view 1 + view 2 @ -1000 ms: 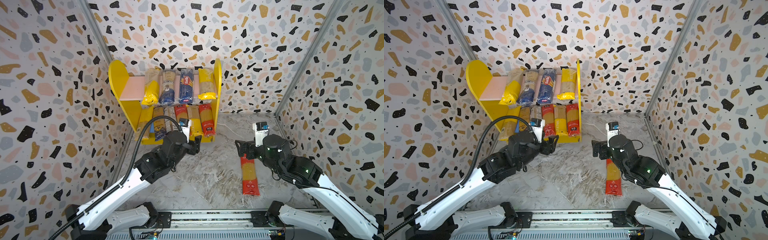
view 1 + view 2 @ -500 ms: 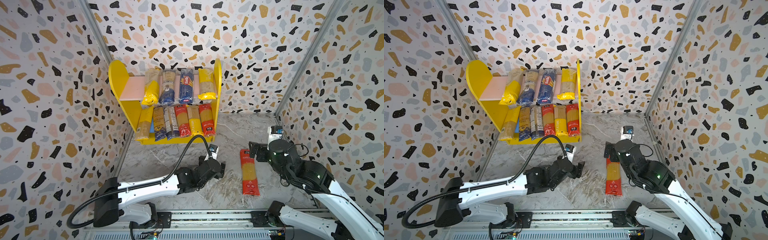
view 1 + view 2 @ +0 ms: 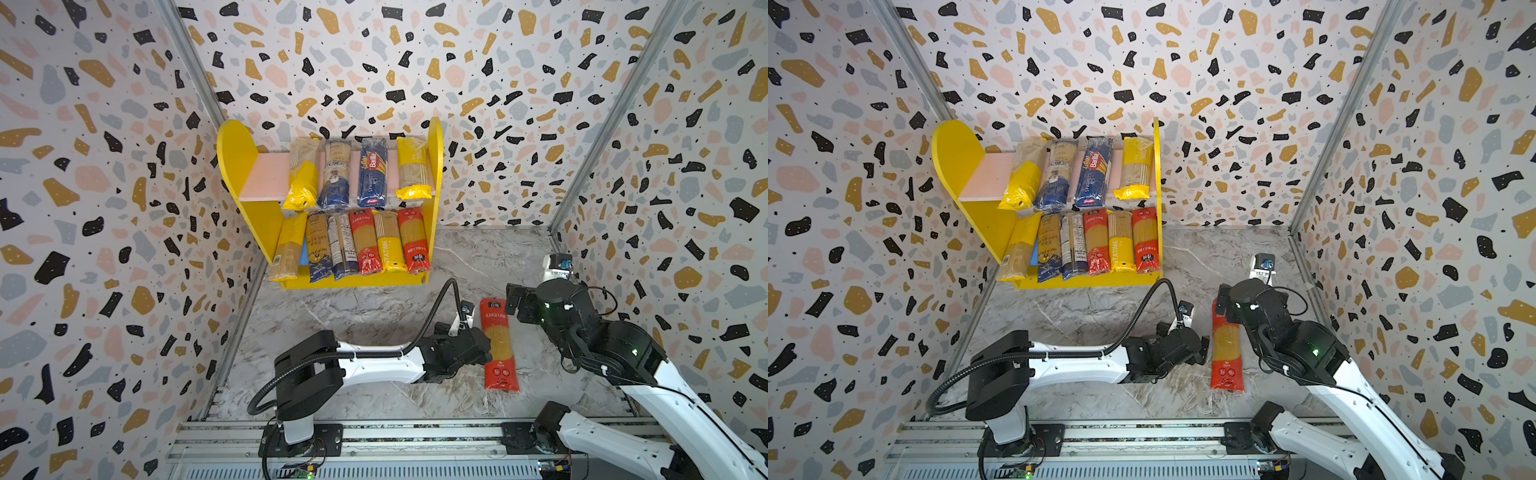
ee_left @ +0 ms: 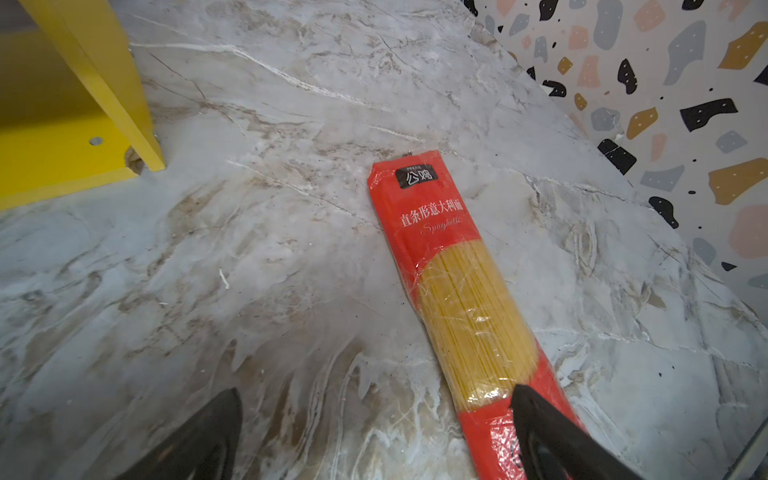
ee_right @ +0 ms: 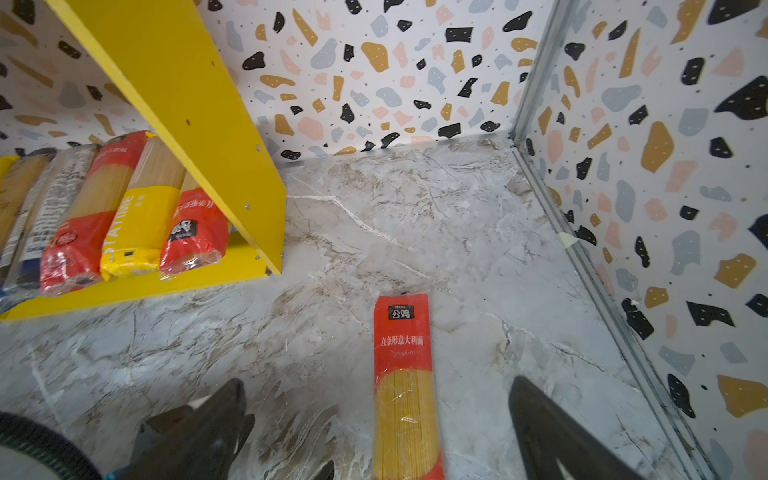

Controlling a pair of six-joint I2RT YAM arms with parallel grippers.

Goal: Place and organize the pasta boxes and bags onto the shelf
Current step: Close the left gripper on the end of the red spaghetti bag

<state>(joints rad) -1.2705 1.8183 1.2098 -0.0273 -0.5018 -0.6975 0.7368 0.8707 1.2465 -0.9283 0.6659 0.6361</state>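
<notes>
One red spaghetti pack (image 3: 500, 345) (image 3: 1226, 349) lies flat on the marble floor, lengthwise towards the back wall. My left gripper (image 3: 484, 351) (image 4: 376, 392) is low at its left side and open; one finger (image 4: 540, 428) sits over the pack's (image 4: 457, 282) red near end, the other over bare floor. My right gripper (image 3: 517, 301) (image 5: 377, 382) hangs open above the pack's (image 5: 405, 374) far half and holds nothing. The yellow shelf (image 3: 237, 158) (image 3: 955, 149) stands at the back left, with several pasta packs on the pink upper board (image 3: 266, 174) and several leaning along the lower tier (image 3: 365, 245).
Terrazzo-patterned walls close in the back and both sides, and the right wall (image 3: 665, 208) runs close to my right arm. A metal rail (image 3: 374, 436) runs along the front edge. The left part of the upper board is bare.
My left arm has swung from the shelf front down to the floor beside the red pack, and its jaws have opened wider. My right gripper has drawn a little to the right.
</notes>
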